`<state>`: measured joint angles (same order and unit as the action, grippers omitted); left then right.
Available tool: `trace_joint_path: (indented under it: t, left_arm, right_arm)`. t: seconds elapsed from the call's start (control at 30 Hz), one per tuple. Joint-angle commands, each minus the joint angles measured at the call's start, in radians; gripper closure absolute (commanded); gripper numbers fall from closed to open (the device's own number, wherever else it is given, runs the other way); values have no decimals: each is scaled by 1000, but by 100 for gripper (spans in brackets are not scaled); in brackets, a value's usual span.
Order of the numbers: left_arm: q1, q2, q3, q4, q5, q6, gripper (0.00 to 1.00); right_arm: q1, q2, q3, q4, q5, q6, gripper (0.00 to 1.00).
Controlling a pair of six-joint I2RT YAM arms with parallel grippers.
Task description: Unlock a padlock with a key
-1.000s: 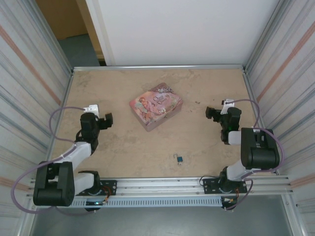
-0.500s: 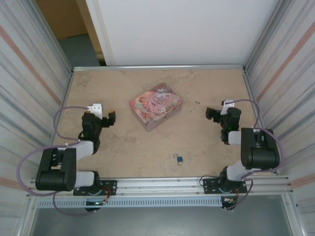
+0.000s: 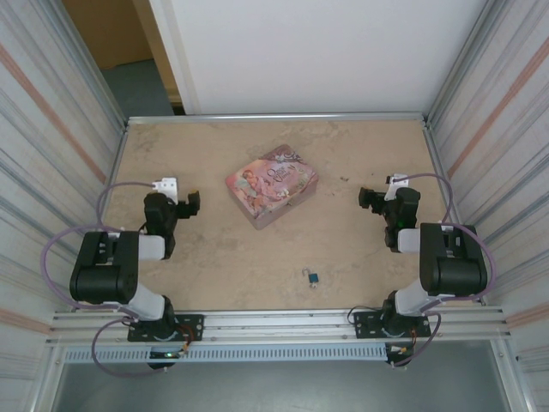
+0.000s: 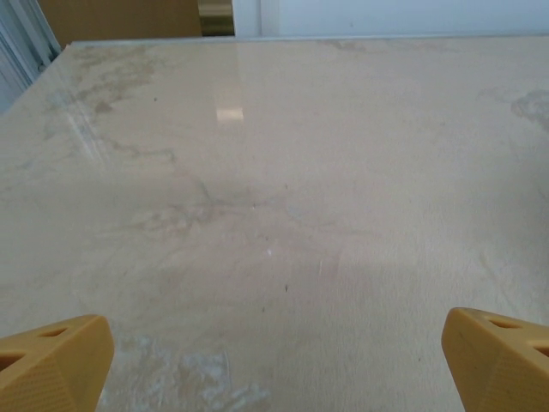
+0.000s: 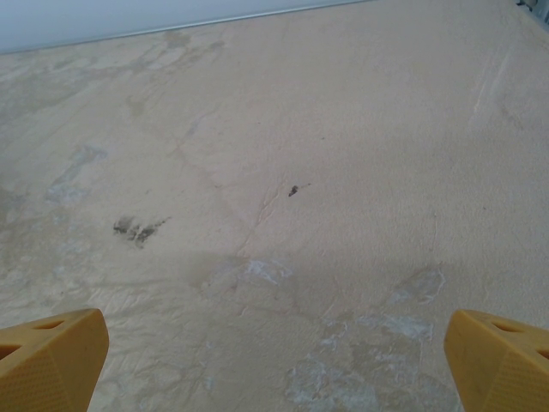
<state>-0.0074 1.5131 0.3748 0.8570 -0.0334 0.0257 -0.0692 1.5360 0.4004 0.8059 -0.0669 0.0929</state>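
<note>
Qty: 1 padlock (image 3: 314, 276), 1 pink tin (image 3: 271, 185), 2 arms (image 3: 107, 276) (image 3: 448, 268).

Left fingers (image 4: 53, 360) and right fingers (image 5: 51, 356) both spread wide, held low

Left arm (image 3: 105, 276) and right arm (image 3: 450, 262): black boxy joint housings, white links. Lilac cables (image 3: 120, 185) loop off each. White camera block (image 3: 165, 184) on each wrist. Left pincer (image 3: 190, 204), right pincer (image 3: 367, 199): black bodies, orange-yellow wedge fingertips (image 4: 51, 360), dimpled faces, slot on top.
</note>
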Motion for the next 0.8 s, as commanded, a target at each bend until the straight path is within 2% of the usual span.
trace_joint_path:
  t: [0.0,0.77]
  left_arm:
    - [2,-7,18,-37,4,-1,1]
    - [-23,-1,27,-46,-22,24,1]
  right_arm:
    - [8,4,6,-6,22,-7,1]
    - [12,4,9,-10,26,-7,1]
